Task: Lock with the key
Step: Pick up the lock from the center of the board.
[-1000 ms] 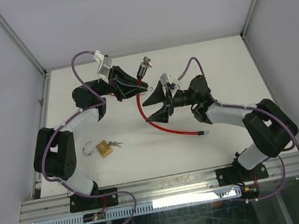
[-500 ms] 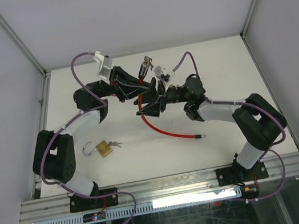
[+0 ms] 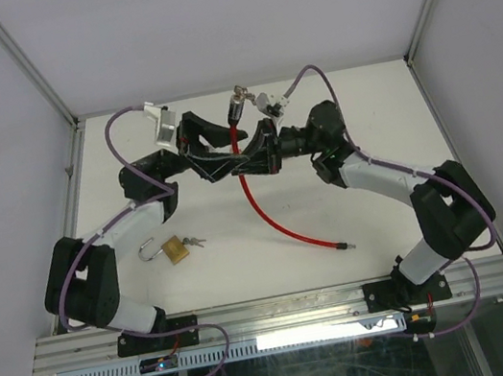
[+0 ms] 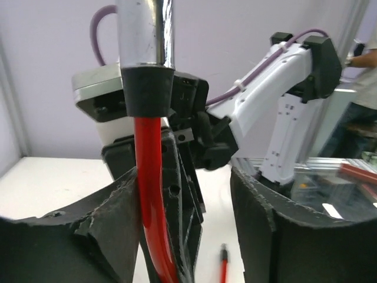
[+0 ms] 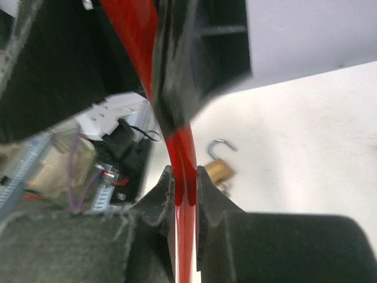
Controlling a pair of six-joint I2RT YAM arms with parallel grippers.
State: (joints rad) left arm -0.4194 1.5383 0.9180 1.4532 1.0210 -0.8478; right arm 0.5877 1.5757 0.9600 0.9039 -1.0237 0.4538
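Observation:
A red cable (image 3: 265,210) with a silver lock head (image 3: 238,106) hangs lifted above the table, a key (image 3: 246,94) showing at the head. My right gripper (image 3: 265,148) is shut on the red cable (image 5: 184,154), pinching it between both pads (image 5: 165,191). My left gripper (image 3: 222,150) stands open around the same cable just below the head. In the left wrist view the cable (image 4: 150,218) leans against the left finger (image 4: 88,236) and a wide gap separates it from the other finger. The cable's free end (image 3: 343,246) lies on the table.
A brass padlock (image 3: 176,250) with its shackle open lies on the table at the left front, small keys (image 3: 195,243) beside it; the padlock (image 5: 218,168) also shows in the right wrist view. White walls close in the table's sides.
My right gripper rose and shut on the cable. My left gripper opened and let go of the cable. The cable's free end shifted toward the front.

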